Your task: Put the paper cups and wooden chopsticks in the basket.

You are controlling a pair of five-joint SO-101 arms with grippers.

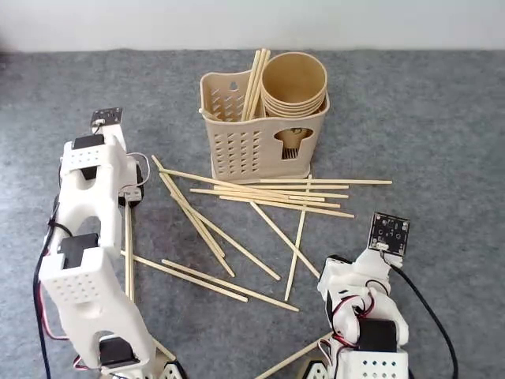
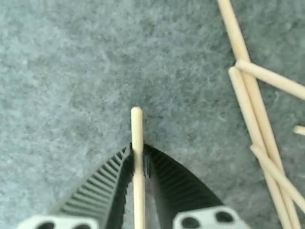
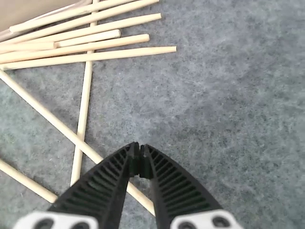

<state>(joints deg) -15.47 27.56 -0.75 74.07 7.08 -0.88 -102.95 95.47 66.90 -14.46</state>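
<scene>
A beige slotted basket (image 1: 252, 146) stands at the back middle, holding a stack of paper cups (image 1: 293, 79) and a few wooden chopsticks (image 1: 255, 75). Several more chopsticks (image 1: 268, 193) lie scattered on the grey carpet in front of it. My left gripper (image 2: 138, 150) is shut on one chopstick (image 2: 137, 129), low over the carpet at the left; that stick (image 1: 129, 253) runs alongside the left arm. Near the front right, my right gripper (image 3: 139, 147) is shut with nothing in it, just above a loose chopstick (image 3: 47, 114) that passes under its jaws.
Grey carpet (image 1: 426, 118) covers the table. A cluster of chopsticks (image 3: 86, 43) lies ahead of the right gripper. Crossed sticks (image 2: 255, 109) lie beside the left gripper. One stick (image 1: 292, 359) rests near the right arm's base.
</scene>
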